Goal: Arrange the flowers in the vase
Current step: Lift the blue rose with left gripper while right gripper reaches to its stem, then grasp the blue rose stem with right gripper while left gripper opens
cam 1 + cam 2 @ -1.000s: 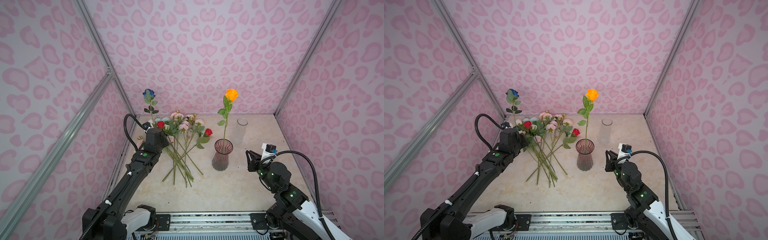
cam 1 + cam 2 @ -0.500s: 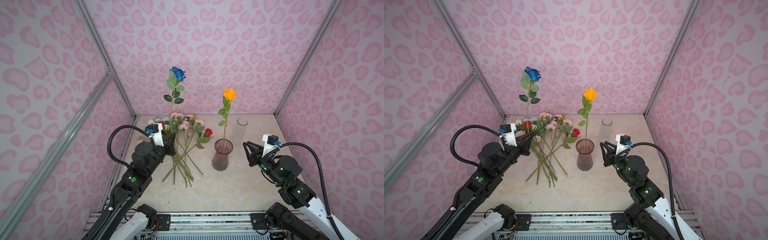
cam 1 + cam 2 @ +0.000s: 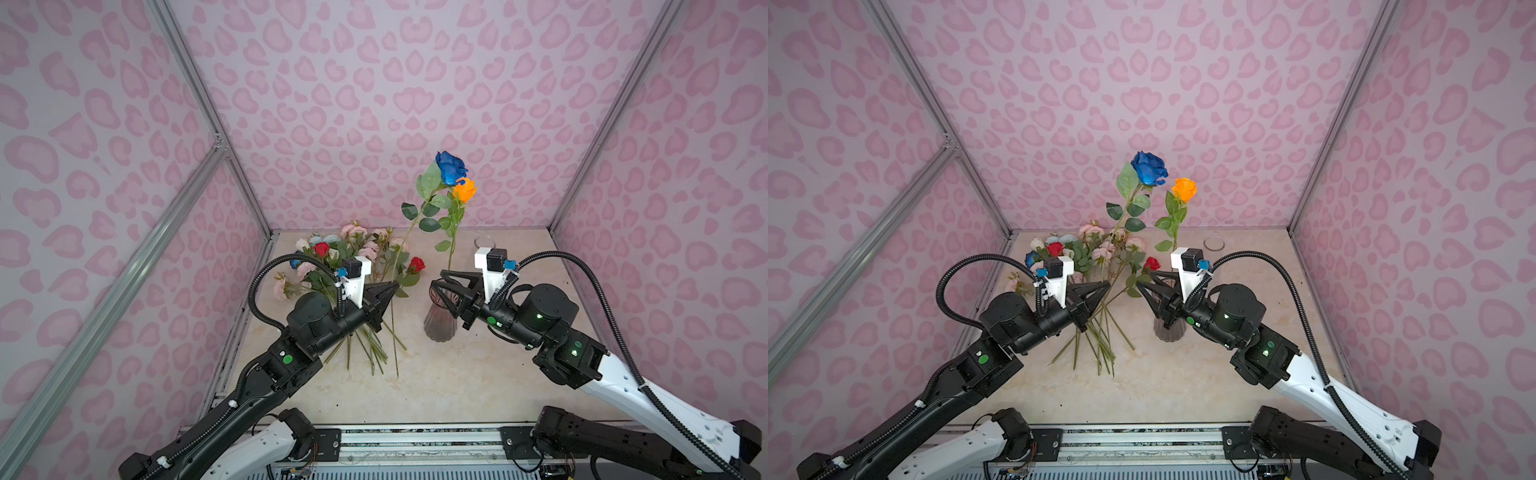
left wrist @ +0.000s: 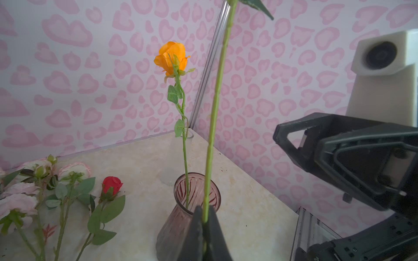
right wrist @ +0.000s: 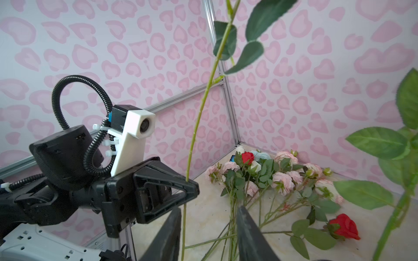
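While the left jaws stay out of contact with the vase (image 3: 438, 328), they are clamped shut on the lower stem of a blue rose (image 3: 451, 168). The rose rises nearly upright above them, and its head leans toward the right jaws. A long length of stem (image 5: 183, 226) hangs below the grip. The right jaws stand partly open and hold nothing. Their tips face the left jaws across a small gap, directly above the ribbed, purple-tinted glass vase. An orange rose (image 3: 1184, 189) stands in that vase, its head just beside and slightly below the blue one. The remaining flowers (image 3: 353, 249), pink, white, light blue and red, lie in a pile on the bench (image 3: 457, 386), behind and beneath the left jaws. One red rose (image 3: 417, 264) lies apart from the pile, just beyond the gap between the two pairs of jaws.
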Controlling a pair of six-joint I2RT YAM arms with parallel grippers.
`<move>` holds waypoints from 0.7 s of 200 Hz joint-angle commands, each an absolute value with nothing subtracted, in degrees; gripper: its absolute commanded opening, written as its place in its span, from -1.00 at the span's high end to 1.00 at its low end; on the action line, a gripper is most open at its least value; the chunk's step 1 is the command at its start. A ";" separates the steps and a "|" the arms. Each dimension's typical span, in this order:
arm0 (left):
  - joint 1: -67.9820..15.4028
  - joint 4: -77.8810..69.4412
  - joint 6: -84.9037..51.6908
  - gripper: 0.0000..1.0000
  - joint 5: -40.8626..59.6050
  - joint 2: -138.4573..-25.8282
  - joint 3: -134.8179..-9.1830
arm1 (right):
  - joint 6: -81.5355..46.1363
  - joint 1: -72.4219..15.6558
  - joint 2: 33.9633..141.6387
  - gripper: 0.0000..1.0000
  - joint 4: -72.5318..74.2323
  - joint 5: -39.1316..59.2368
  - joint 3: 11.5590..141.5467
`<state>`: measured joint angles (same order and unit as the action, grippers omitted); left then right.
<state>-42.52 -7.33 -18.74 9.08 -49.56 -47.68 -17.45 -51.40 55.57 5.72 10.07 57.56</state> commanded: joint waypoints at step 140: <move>-45.43 -11.72 -18.59 0.94 6.85 -48.14 -46.58 | -26.65 -53.17 72.47 0.56 17.70 14.77 66.89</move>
